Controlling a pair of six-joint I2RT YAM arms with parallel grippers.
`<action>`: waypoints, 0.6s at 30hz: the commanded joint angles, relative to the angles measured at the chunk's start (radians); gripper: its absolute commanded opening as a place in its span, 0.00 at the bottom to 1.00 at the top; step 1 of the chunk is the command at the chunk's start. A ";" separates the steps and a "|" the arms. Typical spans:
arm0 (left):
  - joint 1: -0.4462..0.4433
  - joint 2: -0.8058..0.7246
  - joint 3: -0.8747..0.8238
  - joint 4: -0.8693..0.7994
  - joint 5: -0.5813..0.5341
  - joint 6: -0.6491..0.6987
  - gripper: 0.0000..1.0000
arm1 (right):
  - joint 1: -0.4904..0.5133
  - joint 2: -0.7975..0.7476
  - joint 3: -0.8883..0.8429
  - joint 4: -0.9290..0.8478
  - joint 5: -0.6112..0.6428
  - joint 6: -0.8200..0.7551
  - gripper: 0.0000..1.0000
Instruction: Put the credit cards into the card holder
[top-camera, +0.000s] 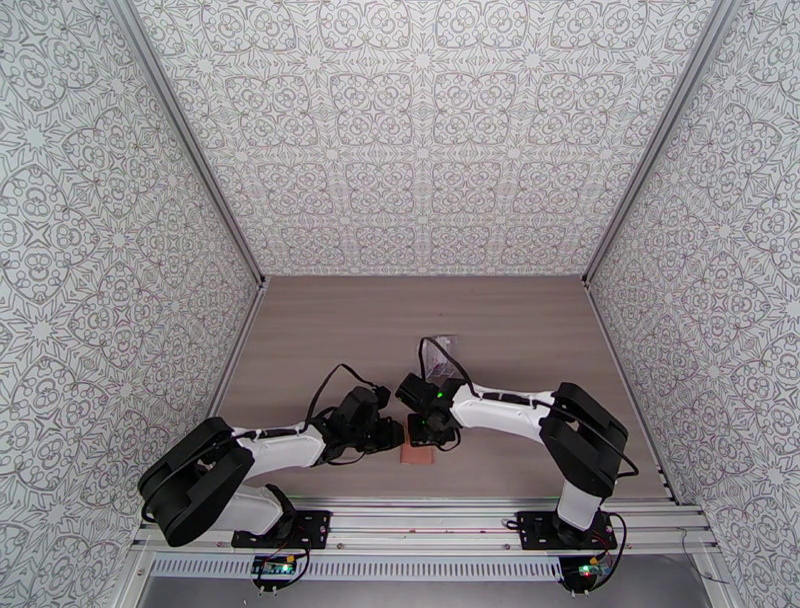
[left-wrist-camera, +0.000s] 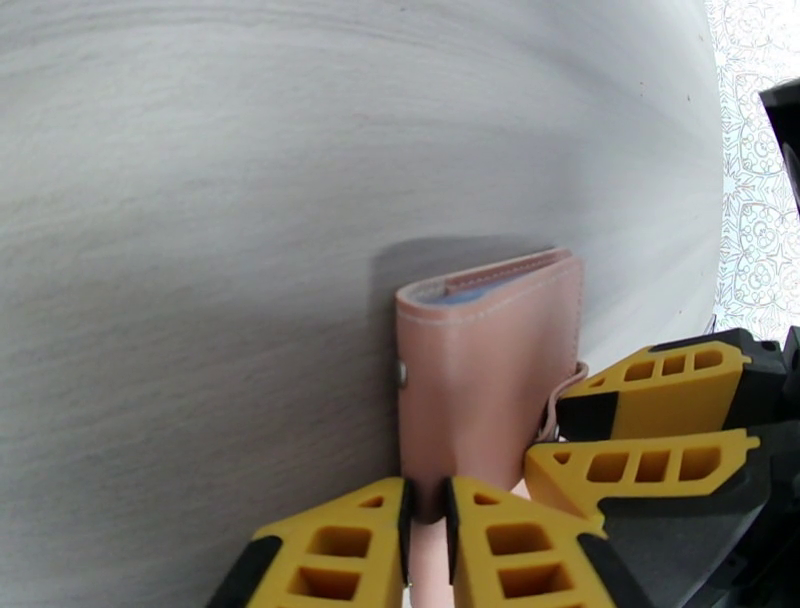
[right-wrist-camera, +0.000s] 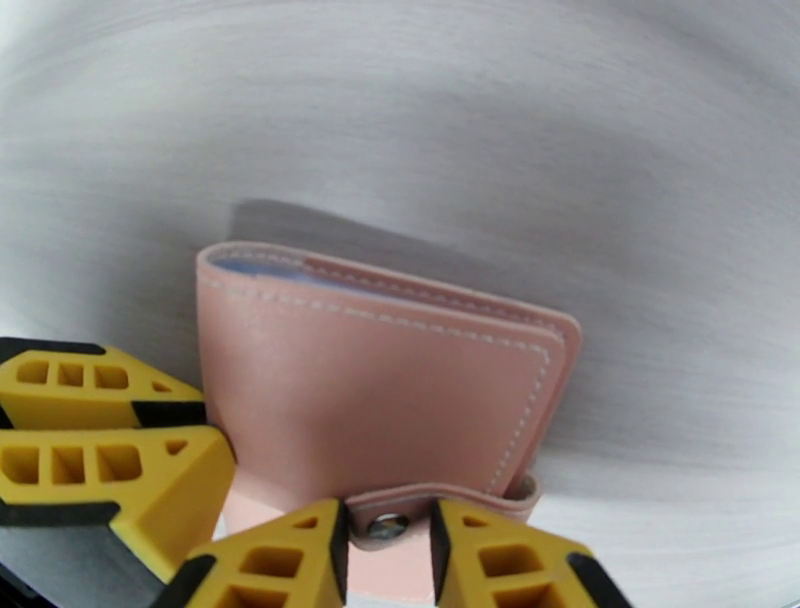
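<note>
Left tool (left-wrist-camera: 428, 497) and right tool (right-wrist-camera: 390, 518) grip one card holder (left-wrist-camera: 490, 370).

Left gripper (left-wrist-camera: 428, 497), right gripper (right-wrist-camera: 390, 518) flank card holder (left-wrist-camera: 490, 370); far table (top-camera: 330, 330) open.

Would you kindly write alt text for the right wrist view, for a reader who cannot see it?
A folded pink card holder, grey table behind it, has its snap tab between the right gripper's yellow fingertips at the bottom edge. The left gripper's yellow fingers grip its lower left corner.
</note>
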 joint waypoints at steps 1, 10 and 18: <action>-0.010 0.017 -0.011 -0.011 0.006 -0.009 0.20 | 0.008 0.009 -0.019 0.028 0.035 0.008 0.27; -0.010 0.013 -0.011 -0.027 -0.005 -0.005 0.18 | 0.008 -0.018 -0.029 0.024 0.051 0.011 0.25; -0.010 0.005 -0.014 -0.047 -0.014 0.000 0.18 | 0.004 -0.039 -0.043 0.041 0.042 0.015 0.24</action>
